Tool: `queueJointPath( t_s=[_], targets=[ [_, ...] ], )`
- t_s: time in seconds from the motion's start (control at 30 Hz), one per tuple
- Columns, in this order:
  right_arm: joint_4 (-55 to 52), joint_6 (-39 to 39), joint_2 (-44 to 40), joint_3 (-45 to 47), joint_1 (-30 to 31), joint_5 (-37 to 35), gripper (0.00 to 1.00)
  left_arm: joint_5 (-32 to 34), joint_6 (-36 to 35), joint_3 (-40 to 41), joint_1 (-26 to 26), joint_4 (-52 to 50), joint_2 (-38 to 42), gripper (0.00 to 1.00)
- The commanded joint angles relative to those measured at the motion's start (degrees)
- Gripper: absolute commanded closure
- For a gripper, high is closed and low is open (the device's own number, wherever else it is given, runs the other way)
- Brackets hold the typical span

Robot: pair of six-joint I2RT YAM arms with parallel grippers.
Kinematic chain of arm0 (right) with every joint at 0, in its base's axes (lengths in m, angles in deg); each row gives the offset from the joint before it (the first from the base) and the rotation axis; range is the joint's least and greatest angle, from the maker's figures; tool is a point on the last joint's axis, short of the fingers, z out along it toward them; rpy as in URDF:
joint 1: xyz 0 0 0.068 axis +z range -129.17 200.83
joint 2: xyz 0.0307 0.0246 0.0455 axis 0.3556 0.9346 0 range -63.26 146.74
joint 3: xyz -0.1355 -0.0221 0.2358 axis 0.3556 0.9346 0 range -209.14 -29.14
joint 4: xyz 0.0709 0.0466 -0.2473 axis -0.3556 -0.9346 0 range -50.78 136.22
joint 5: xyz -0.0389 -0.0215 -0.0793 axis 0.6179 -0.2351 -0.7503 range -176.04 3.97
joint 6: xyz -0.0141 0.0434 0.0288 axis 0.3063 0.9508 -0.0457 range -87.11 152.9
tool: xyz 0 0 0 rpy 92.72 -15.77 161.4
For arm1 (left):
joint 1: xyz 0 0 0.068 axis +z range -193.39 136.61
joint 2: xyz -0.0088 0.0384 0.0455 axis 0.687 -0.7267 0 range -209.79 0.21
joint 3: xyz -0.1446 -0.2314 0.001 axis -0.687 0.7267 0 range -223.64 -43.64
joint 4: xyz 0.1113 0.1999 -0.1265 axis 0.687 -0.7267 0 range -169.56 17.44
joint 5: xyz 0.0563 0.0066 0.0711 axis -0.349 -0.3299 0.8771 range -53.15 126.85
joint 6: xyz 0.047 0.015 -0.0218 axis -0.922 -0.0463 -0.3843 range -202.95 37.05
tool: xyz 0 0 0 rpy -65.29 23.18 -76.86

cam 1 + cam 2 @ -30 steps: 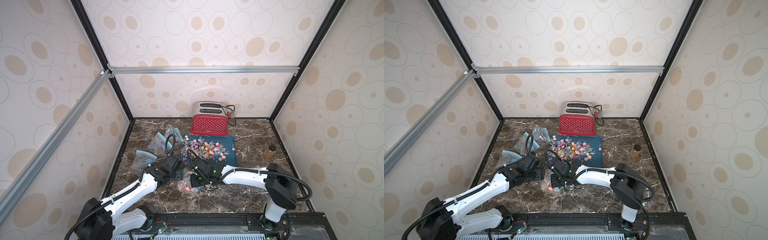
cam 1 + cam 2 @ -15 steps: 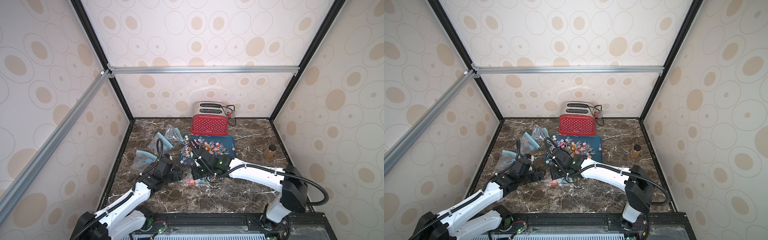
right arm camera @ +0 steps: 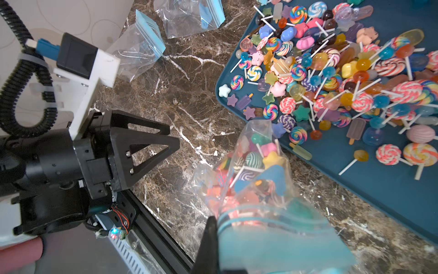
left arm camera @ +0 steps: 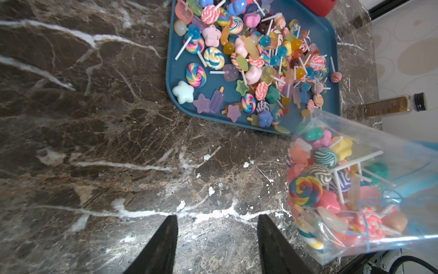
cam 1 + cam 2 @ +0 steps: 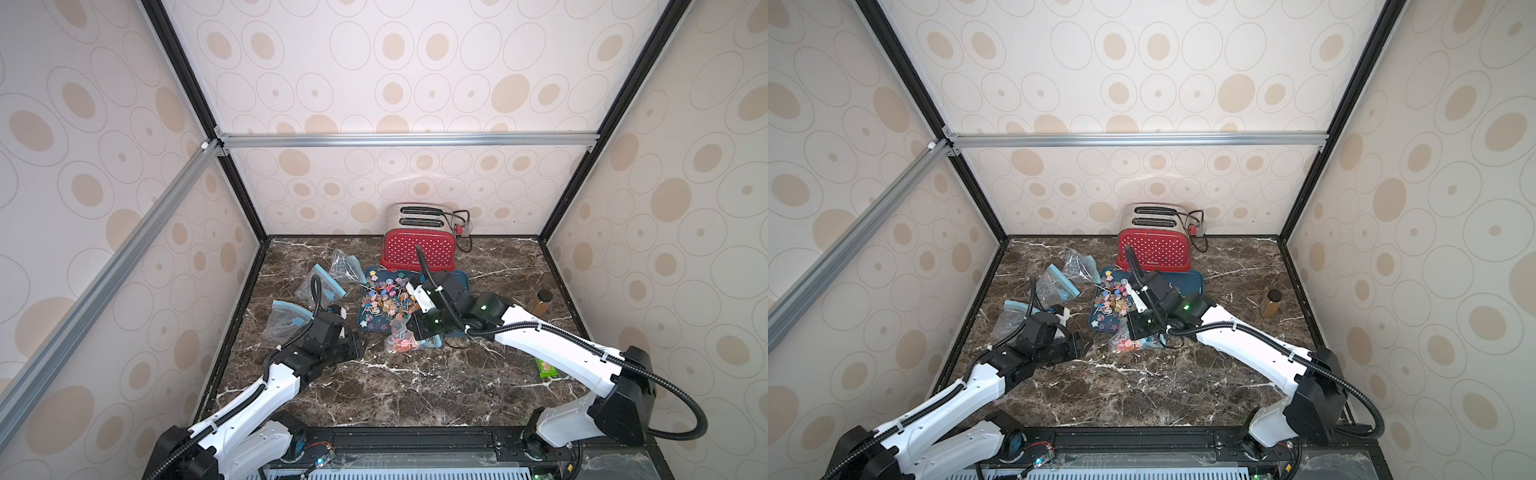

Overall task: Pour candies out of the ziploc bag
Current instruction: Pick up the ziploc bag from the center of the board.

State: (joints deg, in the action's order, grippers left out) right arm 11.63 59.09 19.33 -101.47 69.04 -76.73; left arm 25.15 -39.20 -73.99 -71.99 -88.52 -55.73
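Note:
The clear ziploc bag [image 5: 404,343] [image 5: 1133,344] lies at the front edge of the blue tray [image 5: 1188,282] with colourful candies [image 4: 315,180] [image 3: 248,163] still inside. My right gripper [image 5: 415,331] [image 5: 1140,332] is shut on the bag's blue zip end [image 3: 272,237], and one black finger [image 3: 209,239] shows beside it. Many loose candies [image 5: 386,299] [image 4: 260,54] [image 3: 331,71] lie heaped on the tray [image 4: 315,26]. My left gripper [image 5: 359,345] [image 4: 216,219] is open over bare marble to the left of the bag, holding nothing.
Three empty zip bags [image 5: 322,282] [image 5: 286,320] [image 5: 345,266] lie left of the tray. A red toaster [image 5: 417,249] stands behind it. A brown bottle [image 5: 540,307] [image 4: 393,106] and a green packet [image 5: 546,368] are on the right.
My left gripper let go of the bag, drew back to the left, and its jaws narrowed somewhat. My right gripper carried the bag back toward the tray's front edge.

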Motion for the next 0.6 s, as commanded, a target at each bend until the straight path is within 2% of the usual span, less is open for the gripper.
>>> queueJointPath(
  t_s=[0.0, 0.23, 0.43, 0.57],
  targets=[
    [-1.8, -7.5, -1.9, -0.2, -1.4, 7.0, 1.0, -0.1, -1.0, -3.6, 0.3, -1.9, 0.1, 0.49],
    [0.4, -11.6, 3.9, -0.5, -1.3, 20.5, 1.0, 4.5, 0.5, -5.9, 0.4, -8.0, 1.5, 0.54],
    [6.1, -10.5, 8.2, 0.6, 0.3, 25.2, 1.0, 8.7, 1.4, -7.5, 0.4, -14.3, 4.6, 0.55],
    [8.8, -10.6, 10.2, 2.4, 1.9, 26.0, 1.0, 9.5, 1.7, -8.1, 0.4, -17.3, 5.4, 0.55]
  ],
)
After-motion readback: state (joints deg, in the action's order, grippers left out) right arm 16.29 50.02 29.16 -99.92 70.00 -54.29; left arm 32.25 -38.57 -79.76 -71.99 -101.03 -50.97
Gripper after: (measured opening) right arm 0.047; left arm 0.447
